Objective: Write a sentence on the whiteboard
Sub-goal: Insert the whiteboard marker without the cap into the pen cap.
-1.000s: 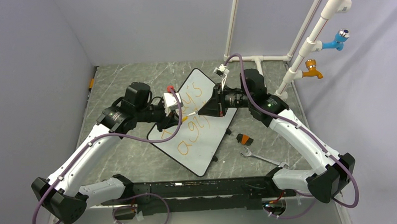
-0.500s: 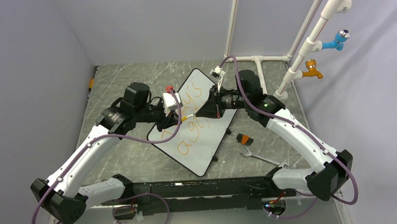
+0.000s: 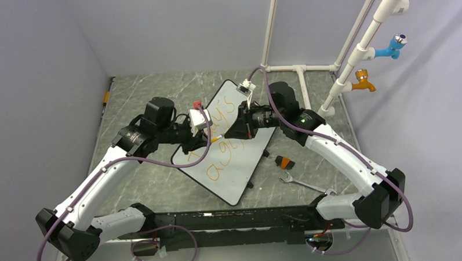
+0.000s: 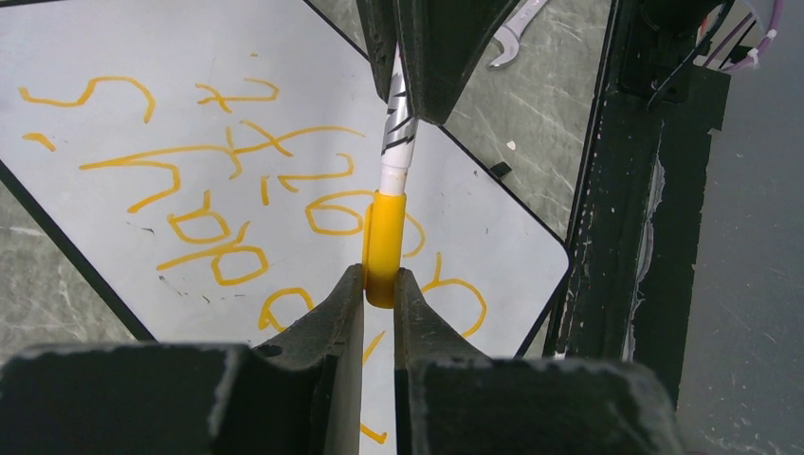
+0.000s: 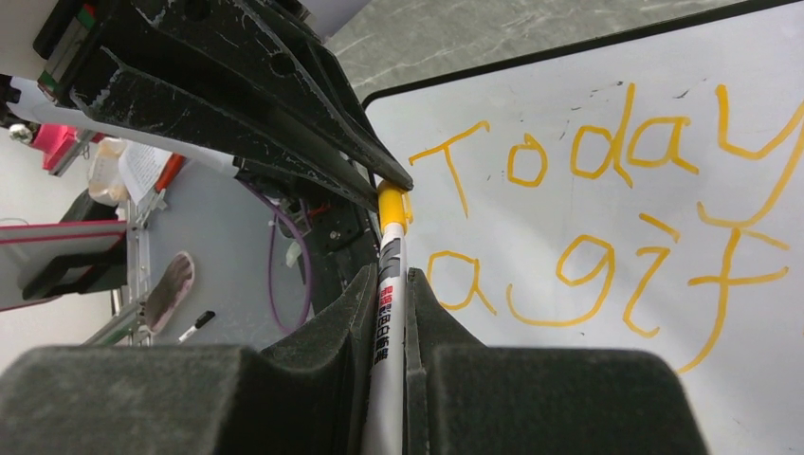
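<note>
As the right fingers [image 5: 365,303], shut on the white marker pen [image 5: 389,322], edged left, its tip entered the yellow cap [image 4: 383,242] pinched by the left fingers [image 4: 356,292]. Orange handwritten sentence [image 5: 607,227] fills the black-rimmed whiteboard [image 3: 242,182] on the surface below — writing looks done.

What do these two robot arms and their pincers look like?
The left arm and right arm have white shells on their long segments and bulky black joints. A purple cable runs along each. The right arm shows a small green light. The left pincer and right pincer each have two black, wedge-shaped fingers.
</note>
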Motion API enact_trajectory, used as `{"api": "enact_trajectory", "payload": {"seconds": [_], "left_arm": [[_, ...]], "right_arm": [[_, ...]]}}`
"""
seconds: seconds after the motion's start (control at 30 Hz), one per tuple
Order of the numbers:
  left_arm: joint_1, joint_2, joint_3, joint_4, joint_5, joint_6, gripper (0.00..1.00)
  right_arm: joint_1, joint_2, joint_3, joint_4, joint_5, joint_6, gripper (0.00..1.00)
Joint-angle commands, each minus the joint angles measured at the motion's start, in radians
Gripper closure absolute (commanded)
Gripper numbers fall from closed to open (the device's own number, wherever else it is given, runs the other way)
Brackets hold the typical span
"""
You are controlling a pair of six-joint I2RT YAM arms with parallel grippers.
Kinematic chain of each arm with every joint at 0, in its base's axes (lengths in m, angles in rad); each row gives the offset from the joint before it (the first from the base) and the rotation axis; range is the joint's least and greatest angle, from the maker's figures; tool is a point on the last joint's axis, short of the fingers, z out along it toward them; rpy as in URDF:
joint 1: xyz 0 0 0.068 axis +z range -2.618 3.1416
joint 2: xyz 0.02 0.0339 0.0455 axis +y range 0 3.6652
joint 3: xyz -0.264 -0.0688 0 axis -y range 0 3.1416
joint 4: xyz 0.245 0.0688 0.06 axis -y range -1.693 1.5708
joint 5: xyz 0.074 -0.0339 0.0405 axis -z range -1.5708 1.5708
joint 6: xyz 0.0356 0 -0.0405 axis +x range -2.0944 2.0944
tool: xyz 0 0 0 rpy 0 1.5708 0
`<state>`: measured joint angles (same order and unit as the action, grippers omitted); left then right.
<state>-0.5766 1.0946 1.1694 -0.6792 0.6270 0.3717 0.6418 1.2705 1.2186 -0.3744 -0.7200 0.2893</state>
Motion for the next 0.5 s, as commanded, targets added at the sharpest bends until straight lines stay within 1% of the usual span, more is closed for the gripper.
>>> {"api": "enact_trajectory", "payload": {"seconds": [0.0, 0.47], "left_arm": [[-0.003, -0.024, 0.003, 0.044, 0.022, -0.004, 1.0], [-0.004, -0.036, -0.009, 0.062, 0.017, -0.014, 1.0]], "right_arm": [[0.028, 0.018, 0.059, -0.006, 0.018, -0.02, 1.0], [0.123, 0.071, 0.085, 0.053, 0.038, 0.018, 1.0]]}}
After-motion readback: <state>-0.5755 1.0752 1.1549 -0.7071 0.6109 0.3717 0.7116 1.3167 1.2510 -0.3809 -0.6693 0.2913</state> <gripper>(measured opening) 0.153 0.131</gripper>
